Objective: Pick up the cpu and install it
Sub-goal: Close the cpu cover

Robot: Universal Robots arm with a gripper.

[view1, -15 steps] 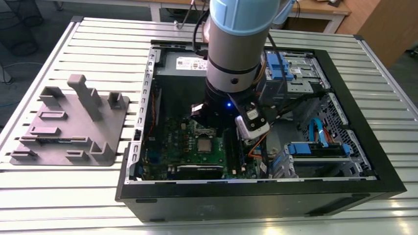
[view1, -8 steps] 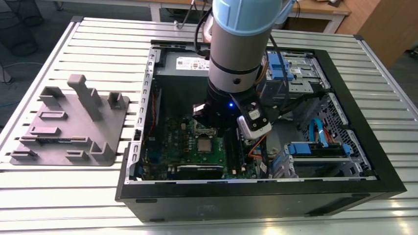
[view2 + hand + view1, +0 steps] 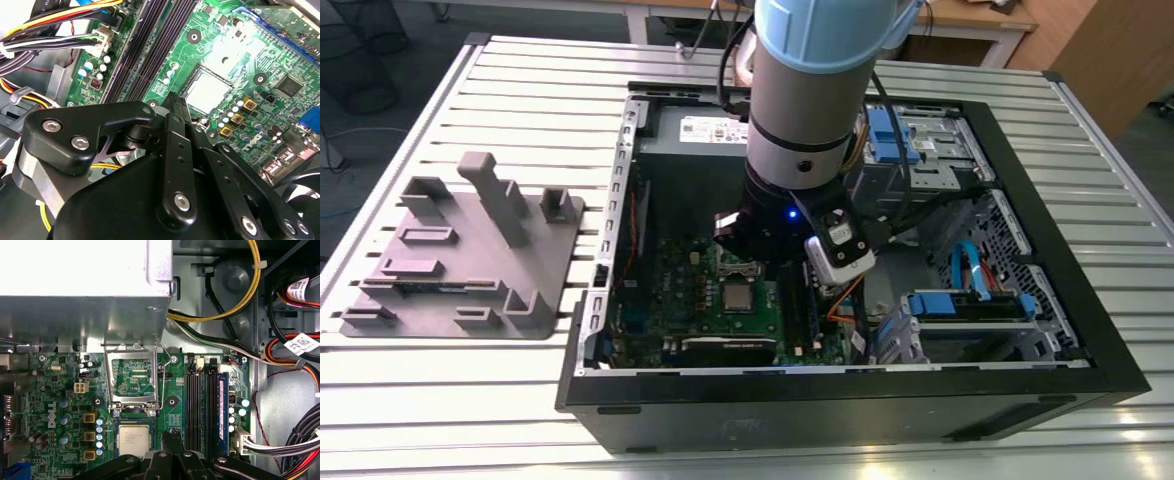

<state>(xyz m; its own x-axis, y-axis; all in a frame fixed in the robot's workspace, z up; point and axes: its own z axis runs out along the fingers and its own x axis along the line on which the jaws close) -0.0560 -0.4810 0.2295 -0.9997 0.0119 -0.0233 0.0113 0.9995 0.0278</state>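
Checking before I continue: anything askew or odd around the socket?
Nothing stands out. The cpu lies flat and square in its socket; the socket frame beside it is hinged open, not yet closed.

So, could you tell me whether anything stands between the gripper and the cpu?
Nothing visible does. The cpu lies uncovered, the socket frame is hinged up away from it, and the gripper hangs close beside it.
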